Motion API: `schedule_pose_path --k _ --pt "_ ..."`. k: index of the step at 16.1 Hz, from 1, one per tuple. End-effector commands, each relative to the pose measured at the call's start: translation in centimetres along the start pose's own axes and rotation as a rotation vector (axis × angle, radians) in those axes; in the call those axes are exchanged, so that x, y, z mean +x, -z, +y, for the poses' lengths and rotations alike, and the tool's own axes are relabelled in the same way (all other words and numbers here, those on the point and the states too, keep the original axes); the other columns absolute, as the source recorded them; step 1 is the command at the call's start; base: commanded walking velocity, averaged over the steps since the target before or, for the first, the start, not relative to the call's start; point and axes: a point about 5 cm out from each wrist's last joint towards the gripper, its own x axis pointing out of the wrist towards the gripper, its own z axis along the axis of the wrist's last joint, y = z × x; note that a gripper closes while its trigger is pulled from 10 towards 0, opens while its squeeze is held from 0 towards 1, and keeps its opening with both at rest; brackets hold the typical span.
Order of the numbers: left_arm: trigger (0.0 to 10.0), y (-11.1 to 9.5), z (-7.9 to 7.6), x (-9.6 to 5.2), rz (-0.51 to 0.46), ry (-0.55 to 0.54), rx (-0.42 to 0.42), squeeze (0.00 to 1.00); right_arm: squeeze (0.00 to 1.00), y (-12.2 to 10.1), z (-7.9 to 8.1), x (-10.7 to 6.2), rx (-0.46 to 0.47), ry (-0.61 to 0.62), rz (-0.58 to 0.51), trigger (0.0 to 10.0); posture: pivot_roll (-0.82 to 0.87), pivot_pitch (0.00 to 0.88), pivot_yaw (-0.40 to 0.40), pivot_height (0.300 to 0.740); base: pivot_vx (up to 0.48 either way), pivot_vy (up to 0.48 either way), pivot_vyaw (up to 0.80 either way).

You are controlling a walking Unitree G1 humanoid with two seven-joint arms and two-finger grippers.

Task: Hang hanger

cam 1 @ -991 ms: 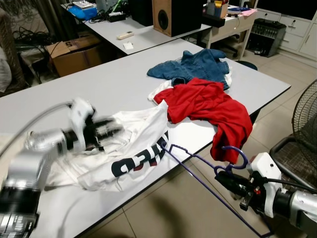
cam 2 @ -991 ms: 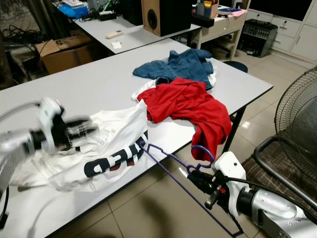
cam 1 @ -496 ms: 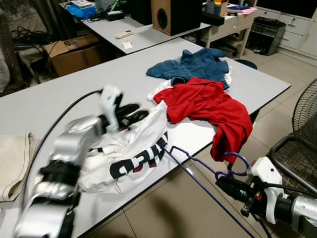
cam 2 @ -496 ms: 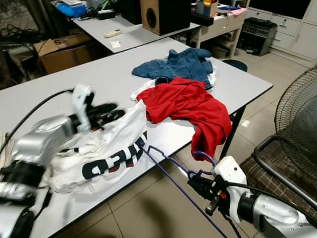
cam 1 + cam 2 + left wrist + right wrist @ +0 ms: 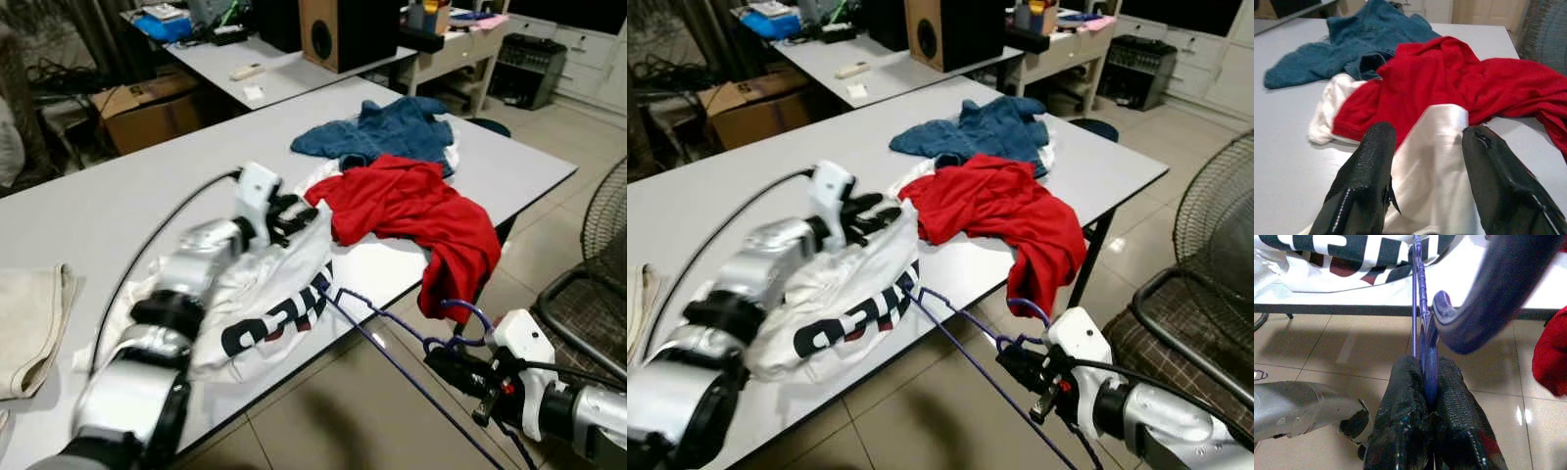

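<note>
The right tool (image 5: pixel 446 364), in the left eye view, sits low beyond the near edge of the surface (image 5: pixel 118 186), clamped on the neck of the purple hanger (image 5: pixel 392 328) just under its hook. The hanger's long axis runs from that grip up and toward the robot's left, and its far end is tucked into the white shirt (image 5: pixel 260 304) at the edge. The left tool (image 5: pixel 292 211) is moving forward just over that shirt, beside the red garment (image 5: pixel 411 211), so it is the arm nearer the cloth while the right arm carries the hanger. A blue denim garment (image 5: pixel 387 127) lies farther back.

The right eye view gives the same layout, with a fan guard (image 5: pixel 1215 225) off to the robot's right.

The left wrist view adds what the head views leave blurred: the left tool's fingers (image 5: pixel 1364 174) are spread apart, straddling a fold of white cloth that butts against the red garment.

The right wrist view shows the grip itself: both fingers (image 5: pixel 1403 416) pressed tight on the purple wire, the hook curving off above them and the shaft leading straight to the printed shirt.
</note>
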Motion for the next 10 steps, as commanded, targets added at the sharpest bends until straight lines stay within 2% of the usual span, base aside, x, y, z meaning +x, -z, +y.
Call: schedule_pose_path --k 1,2,3,4,10 --pt "10.0 -0.1 0.2 0.1 0.011 -0.013 0.029 0.0 0.0 -0.1 0.2 0.1 -0.008 -0.008 0.01 10.0 -0.07 0.0 0.119 0.74 0.0 0.0 0.0" --pt "10.0 0.3 0.0 0.4 0.02 -0.011 0.024 0.0 0.0 -0.2 0.2 0.2 -0.01 -0.009 0.009 10.0 -0.08 0.0 0.121 0.74 0.0 0.0 0.0" --pt "6.3 0.6 -0.4 0.6 0.012 0.016 -0.025 0.0 0.0 -0.2 0.2 0.2 -0.012 -0.01 0.008 10.0 -0.08 0.0 0.122 0.74 0.0 0.0 0.0" --pt "0.0 0.8 -0.6 0.6 0.018 0.038 -0.045 0.0 0.0 -0.2 0.1 0.2 -0.015 -0.008 0.008 10.0 -0.08 0.0 0.124 0.74 0.0 0.0 0.0" --pt "0.0 1.2 -0.4 0.5 0.02 0.045 -0.039 0.0 0.0 -0.3 0.0 0.2 -0.02 -0.006 0.008 10.0 -0.08 0.0 0.122 0.74 0.0 0.0 0.0"
